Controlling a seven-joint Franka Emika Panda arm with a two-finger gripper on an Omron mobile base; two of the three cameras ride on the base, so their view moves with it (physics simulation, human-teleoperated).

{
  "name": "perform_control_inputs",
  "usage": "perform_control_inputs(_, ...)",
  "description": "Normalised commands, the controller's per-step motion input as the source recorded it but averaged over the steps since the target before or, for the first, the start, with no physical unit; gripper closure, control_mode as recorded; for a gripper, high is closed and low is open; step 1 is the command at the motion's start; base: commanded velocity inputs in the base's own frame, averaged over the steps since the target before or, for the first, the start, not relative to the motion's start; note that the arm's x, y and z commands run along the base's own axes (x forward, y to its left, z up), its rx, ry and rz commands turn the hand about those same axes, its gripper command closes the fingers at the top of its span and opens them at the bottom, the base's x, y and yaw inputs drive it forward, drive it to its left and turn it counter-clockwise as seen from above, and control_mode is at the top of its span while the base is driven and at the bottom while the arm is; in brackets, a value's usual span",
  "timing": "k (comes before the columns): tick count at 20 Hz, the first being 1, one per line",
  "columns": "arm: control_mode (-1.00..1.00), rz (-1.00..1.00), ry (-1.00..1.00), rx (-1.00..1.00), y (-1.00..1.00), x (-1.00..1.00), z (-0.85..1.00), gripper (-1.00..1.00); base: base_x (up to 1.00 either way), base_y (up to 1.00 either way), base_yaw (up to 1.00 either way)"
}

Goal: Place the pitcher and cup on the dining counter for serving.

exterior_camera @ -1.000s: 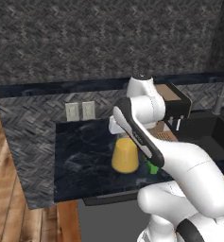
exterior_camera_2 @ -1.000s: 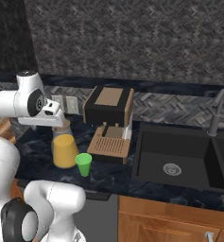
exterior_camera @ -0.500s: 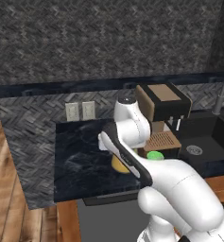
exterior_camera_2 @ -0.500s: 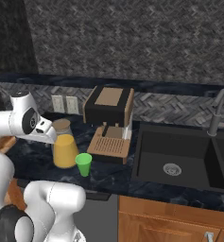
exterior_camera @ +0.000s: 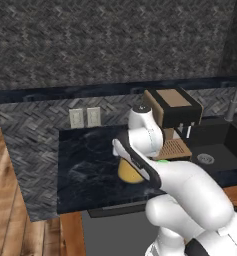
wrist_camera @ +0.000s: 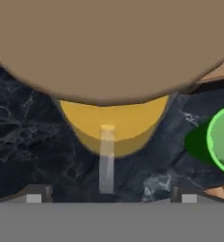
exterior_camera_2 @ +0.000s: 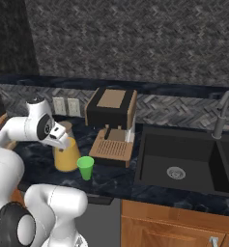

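The pitcher (exterior_camera_2: 66,158) stands on the dark worktop, orange liquid under a tan cork lid (wrist_camera: 108,47). In the hand view its lid is very close and its thin handle (wrist_camera: 106,163) points toward me. My gripper (wrist_camera: 110,197) hangs open just above it, one fingertip on each side of the handle and nothing between them. The green cup (exterior_camera_2: 85,167) stands upright just right of the pitcher, apart from it, and its rim shows at the hand view's right edge (wrist_camera: 222,142). In the left base view my arm hides most of the pitcher (exterior_camera: 130,173). The dining counter is out of view.
A brown coffee machine (exterior_camera_2: 111,123) stands right behind the cup. A black sink (exterior_camera_2: 178,166) with a faucet (exterior_camera_2: 221,113) lies to the right. A grey herringbone back ledge (exterior_camera: 45,125) with two outlets (exterior_camera: 85,117) runs behind the worktop.
My arm has folded down and the hand has dropped from well above the pitcher to just over its lid. The pitcher and the cup have stayed put. The gripper has stayed open.
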Motion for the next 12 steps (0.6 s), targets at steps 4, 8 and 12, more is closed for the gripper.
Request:
perform_control_inputs(4,-1.0,-0.12,0.02,0.0,-0.05,0.54,-0.13,-1.0,0.0,0.0,0.0)
perform_control_inputs(8,-1.0,-0.08,0.0,0.0,0.0,0.45,-0.26,-1.0,0.0,0.0,0.0)
perform_control_inputs(12,-1.0,-0.07,0.0,0.0,0.0,0.41,-0.28,-1.0,0.0,0.0,0.0)
